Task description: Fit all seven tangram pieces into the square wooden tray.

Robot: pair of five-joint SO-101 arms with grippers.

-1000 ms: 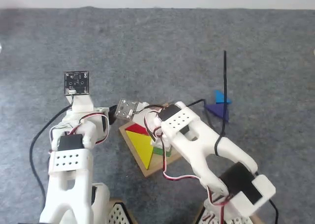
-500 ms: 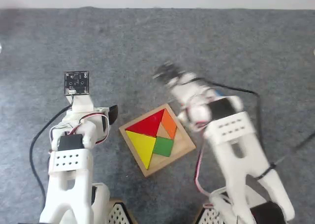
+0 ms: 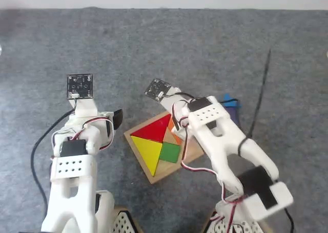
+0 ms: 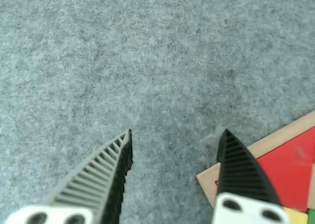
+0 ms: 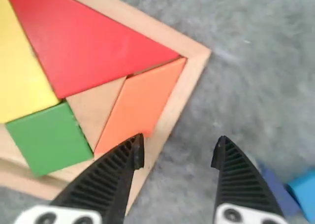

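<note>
The square wooden tray (image 3: 193, 150) lies turned like a diamond in the middle of the carpet. It holds a red triangle (image 3: 152, 130), a yellow triangle (image 3: 148, 152), a green square (image 3: 170, 152) and an orange piece (image 5: 142, 101). My right gripper (image 5: 179, 140) hangs open over the tray's right rim (image 5: 192, 86), one finger above the orange piece and the other over carpet. A blue piece (image 3: 228, 100) and a purple piece (image 3: 234, 113) lie on the carpet right of the tray. My left gripper (image 4: 174, 135) stands open over carpet just off the tray's left corner (image 4: 275, 141).
A bare triangular patch of tray floor (image 5: 91, 111) shows between the green, red and orange pieces. The right arm (image 3: 207, 121) covers the tray's back corner, and its black cable (image 3: 261, 94) runs up to the right. Grey carpet stretches open behind the tray.
The right arm swung off the tray up to the right, then came back down over the tray's right side. The left arm has kept still.
</note>
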